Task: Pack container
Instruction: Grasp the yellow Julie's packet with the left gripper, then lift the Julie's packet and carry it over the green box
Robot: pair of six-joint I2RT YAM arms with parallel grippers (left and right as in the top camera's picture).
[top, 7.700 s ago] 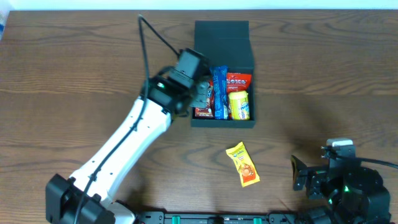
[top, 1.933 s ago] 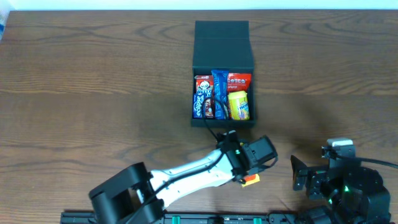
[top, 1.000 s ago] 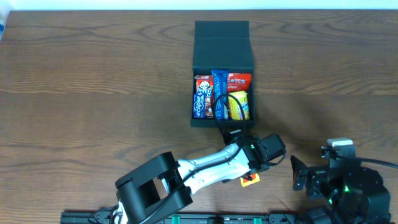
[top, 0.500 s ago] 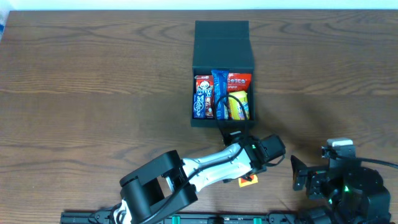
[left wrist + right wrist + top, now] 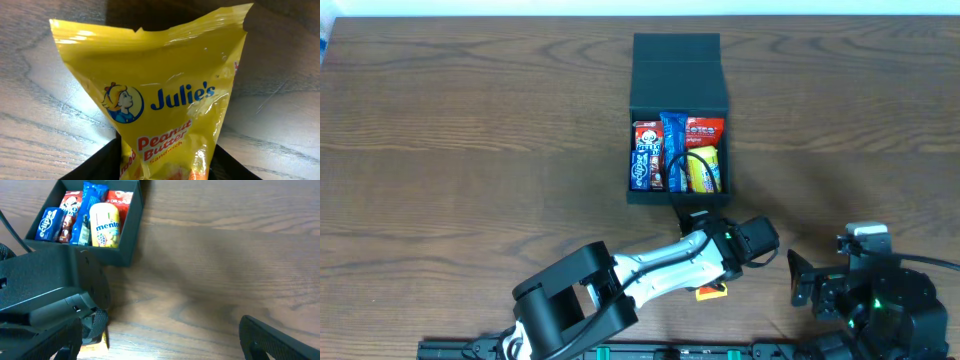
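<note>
The wooden counter (image 5: 440,150) fills the overhead view. The left arm (image 5: 650,272), white with dark joints, lies low across its near side and reaches toward the right. The container (image 5: 678,197), a dark teal-green box, sits on the far middle of the counter with its flap lid (image 5: 677,65) folded back away from the arms. It lies just beyond the left arm's wrist. The right end effector (image 5: 798,280) rests at the near right corner, well apart from the container, with its fingers spread wide and nothing between them. The left end effector (image 5: 165,167) is pinching the lower part of a yellow Julie's peanut butter sandwich packet (image 5: 155,95). The packet's crimped top edge fans out above the dark fingers (image 5: 95,167), over the wood. From overhead, only the packet's orange end shows beneath the wrist. Inside the container, snacks stand side by side: a tall blue packet (image 5: 672,150) in the middle, a red packet (image 5: 704,130) to its right, a yellow Mentos tub (image 5: 105,227) in front of that, and a blue Eclipse pack (image 5: 47,222) at the left. A thin black cable (image 5: 692,165) loops over the container's near right part.
</note>
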